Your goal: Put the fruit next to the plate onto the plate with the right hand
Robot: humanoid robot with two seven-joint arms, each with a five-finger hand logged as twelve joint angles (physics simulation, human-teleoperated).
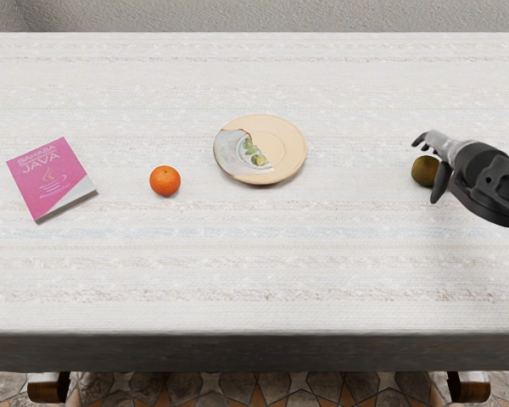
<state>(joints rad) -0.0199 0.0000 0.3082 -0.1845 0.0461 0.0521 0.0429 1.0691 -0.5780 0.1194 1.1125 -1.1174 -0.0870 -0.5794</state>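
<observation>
A beige plate (280,144) with a leafy print lies near the table's middle. An orange (165,181) rests on the cloth to its left, about a plate's width away. Far to the right a small brownish-green fruit (423,170) sits on the table. My right hand (435,161) comes in from the right edge and hovers right beside that fruit, fingers spread and relaxed around its right side, holding nothing. The fruit's right edge is partly hidden by the fingers.
A pink book (49,177) titled Java lies at the far left of the table (254,254), which is covered by a pale cloth. Table legs show under the front edge.
</observation>
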